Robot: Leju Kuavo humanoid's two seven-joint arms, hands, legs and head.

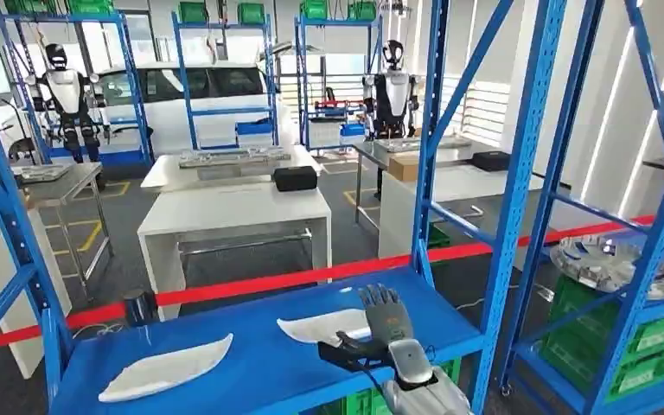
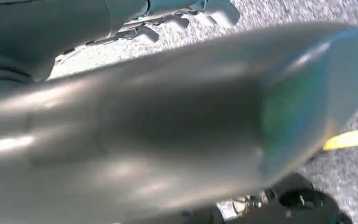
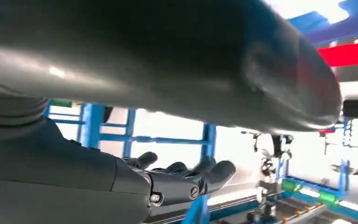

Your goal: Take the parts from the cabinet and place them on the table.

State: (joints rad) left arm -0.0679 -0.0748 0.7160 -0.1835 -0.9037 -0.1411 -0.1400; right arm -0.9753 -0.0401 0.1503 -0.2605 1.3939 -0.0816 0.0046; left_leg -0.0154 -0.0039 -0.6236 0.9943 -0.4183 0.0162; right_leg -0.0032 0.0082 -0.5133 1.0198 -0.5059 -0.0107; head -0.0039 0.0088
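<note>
The right robot hand (image 1: 386,318) was seen from the head view stretched out over the blue shelf (image 1: 259,363) of the cabinet, palm down, its fingers extended and slightly apart. Its fingertips reached past the far edge of a white curved part (image 1: 320,327) resting flat on the shelf; whether the part was actually touched could not be told, and nothing was gripped. In the right wrist view the same robot hand (image 3: 177,179) was shown with its dark fingers (image 3: 214,171) held nearly straight. A second white part (image 1: 169,367) lay well apart on the same shelf, toward the left. Beyond the cabinet's red rail (image 1: 311,277), a white worktop (image 1: 233,212) stood. The left robot hand (image 2: 191,14) appeared with pale fingers curled; whether anything was held could not be told.
</note>
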